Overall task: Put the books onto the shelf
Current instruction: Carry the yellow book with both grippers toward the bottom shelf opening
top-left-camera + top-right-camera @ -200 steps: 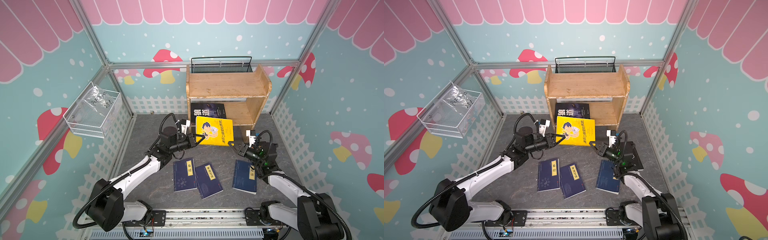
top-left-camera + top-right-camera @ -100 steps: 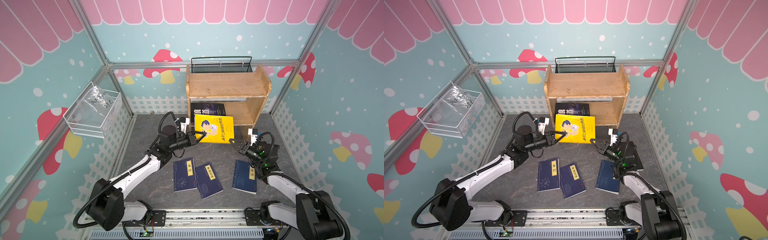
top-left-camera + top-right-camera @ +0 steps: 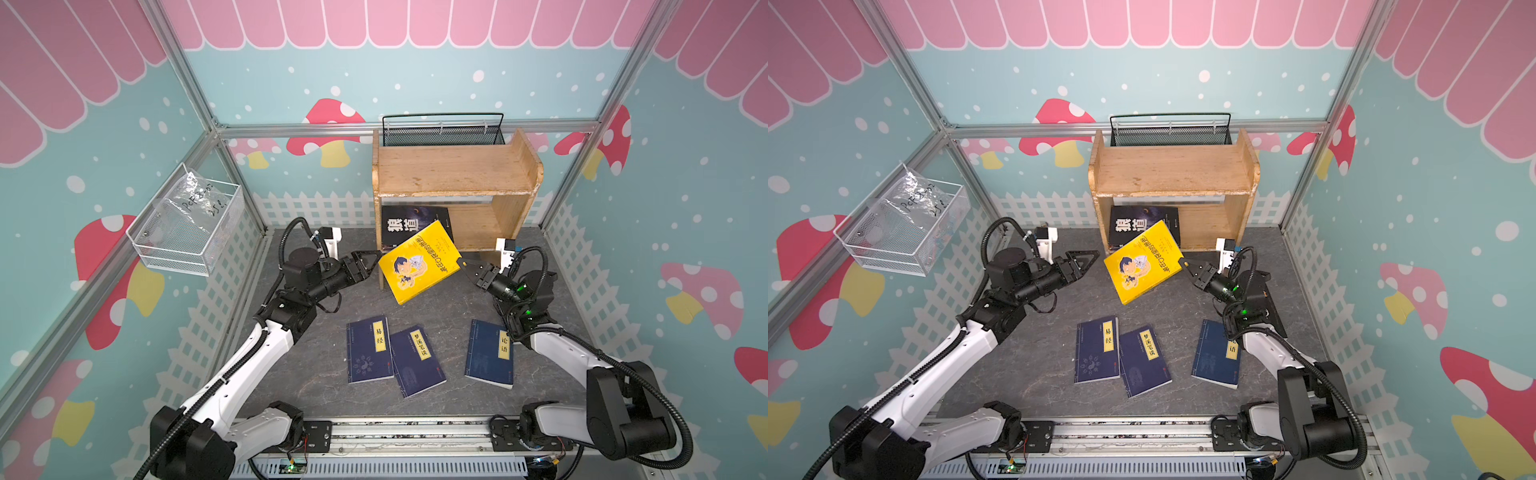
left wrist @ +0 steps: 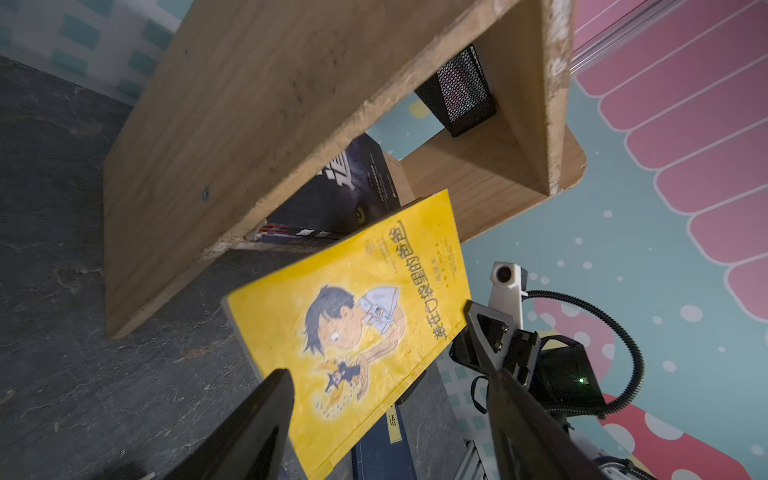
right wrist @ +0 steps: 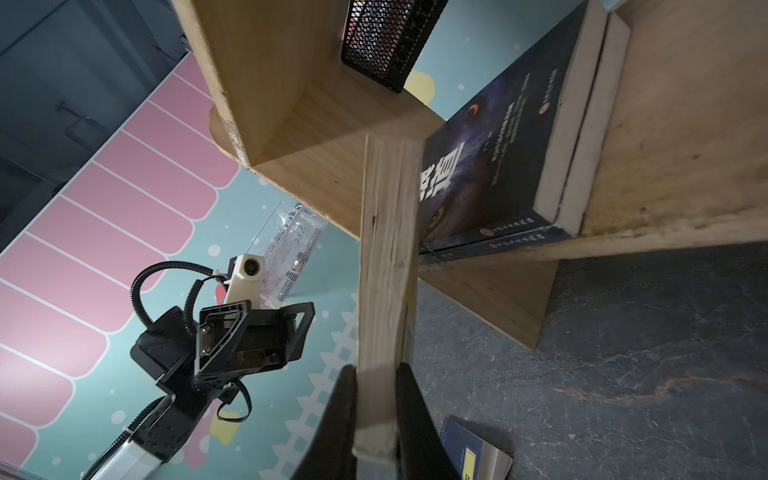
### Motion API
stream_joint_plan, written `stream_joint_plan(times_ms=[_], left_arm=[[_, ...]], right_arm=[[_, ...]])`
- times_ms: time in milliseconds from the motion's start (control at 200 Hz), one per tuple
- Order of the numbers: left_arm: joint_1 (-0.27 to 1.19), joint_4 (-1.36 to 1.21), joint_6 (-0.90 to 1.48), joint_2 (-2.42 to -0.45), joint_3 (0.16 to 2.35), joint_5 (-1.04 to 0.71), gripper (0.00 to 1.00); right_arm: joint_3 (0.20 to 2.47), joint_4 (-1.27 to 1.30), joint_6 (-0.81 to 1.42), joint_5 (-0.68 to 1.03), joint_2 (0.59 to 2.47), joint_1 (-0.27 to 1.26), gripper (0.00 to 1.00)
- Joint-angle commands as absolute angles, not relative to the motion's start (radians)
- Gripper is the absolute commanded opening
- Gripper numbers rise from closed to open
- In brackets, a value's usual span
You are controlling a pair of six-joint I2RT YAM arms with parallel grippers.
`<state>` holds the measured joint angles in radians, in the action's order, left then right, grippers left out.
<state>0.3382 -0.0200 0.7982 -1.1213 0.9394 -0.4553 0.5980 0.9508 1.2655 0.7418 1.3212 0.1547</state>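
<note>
A yellow book (image 3: 417,266) (image 3: 1142,266) hangs tilted in front of the lower tier of the wooden shelf (image 3: 453,172) (image 3: 1171,170). My right gripper (image 3: 460,262) (image 5: 376,370) is shut on the book's right edge, pinching its pages (image 5: 386,270). Just left of the book, my left gripper (image 3: 371,262) (image 4: 390,374) stands open and holds nothing. A black book (image 3: 409,224) (image 5: 498,145) lies on the lower tier on top of another. Three navy books (image 3: 370,351) (image 3: 417,363) (image 3: 490,353) lie flat on the dark floor.
A black mesh basket (image 3: 442,131) stands behind the shelf's top tier. A white wire basket (image 3: 187,228) with a plastic bag hangs on the left wall. A metal rail (image 3: 395,436) runs along the front edge.
My left gripper has opened and let go of the yellow book. The book has swung into a diagonal tilt, now held only by the right gripper, which closed tighter.
</note>
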Motion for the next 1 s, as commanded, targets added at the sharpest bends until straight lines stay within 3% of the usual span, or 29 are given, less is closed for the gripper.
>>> stream_joint_plan(times_ms=[0, 225, 555, 810, 936, 996], left_arm=[[0.333, -0.065, 0.823, -1.151, 0.919, -0.482, 0.76], [0.333, -0.104, 0.858, -1.196, 0.906, -0.501, 0.73], [0.388, 0.028, 0.883, -1.06, 0.723, -0.476, 0.79], [0.618, -0.249, 1.032, -1.147, 0.617, -0.47, 0.91], [0.668, -0.337, 1.078, -1.223, 0.623, -0.465, 0.91], [0.681, -0.379, 1.097, -1.247, 0.621, -0.472, 0.97]], right_arm=[[0.616, 1.12, 1.347, 0.754, 1.348, 0.154, 0.0], [0.562, 1.167, 1.369, 0.773, 1.353, 0.154, 0.0], [0.598, 0.892, 1.241, 0.681, 1.249, 0.154, 0.0], [0.648, 0.894, 1.301, 0.651, 1.213, 0.154, 0.0], [0.654, 0.891, 1.324, 0.63, 1.178, 0.154, 0.0], [0.655, 0.888, 1.331, 0.621, 1.162, 0.154, 0.0]])
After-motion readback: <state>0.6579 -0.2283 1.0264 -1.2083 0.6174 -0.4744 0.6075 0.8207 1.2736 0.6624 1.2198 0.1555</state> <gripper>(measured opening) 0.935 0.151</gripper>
